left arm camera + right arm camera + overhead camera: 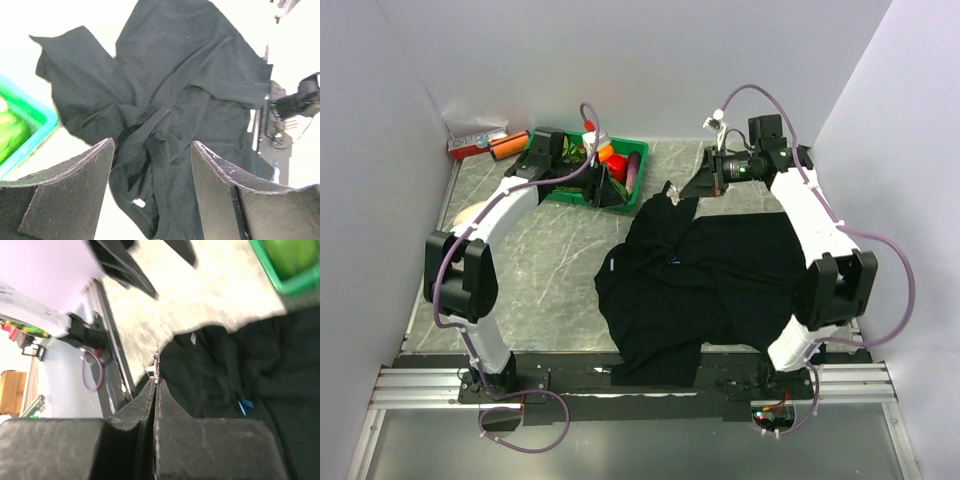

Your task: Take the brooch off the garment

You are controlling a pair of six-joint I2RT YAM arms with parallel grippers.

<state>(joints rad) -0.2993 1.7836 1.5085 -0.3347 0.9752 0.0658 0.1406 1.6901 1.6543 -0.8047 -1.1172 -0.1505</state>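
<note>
The garment is a black shirt lying crumpled across the middle and right of the table, also seen in the left wrist view and the right wrist view. My right gripper hangs over the shirt's far edge. In the right wrist view it is shut, and the brooch, a thin sparkly sliver seen edge-on, sticks out of its tips, clear of the fabric. My left gripper is by the green tray. It stands open with nothing between its fingers.
A green tray of toy vegetables sits at the back, left of the shirt. Red and orange items lie in the far left corner. The shirt carries a small white label and a small blue mark. Walls close in on three sides.
</note>
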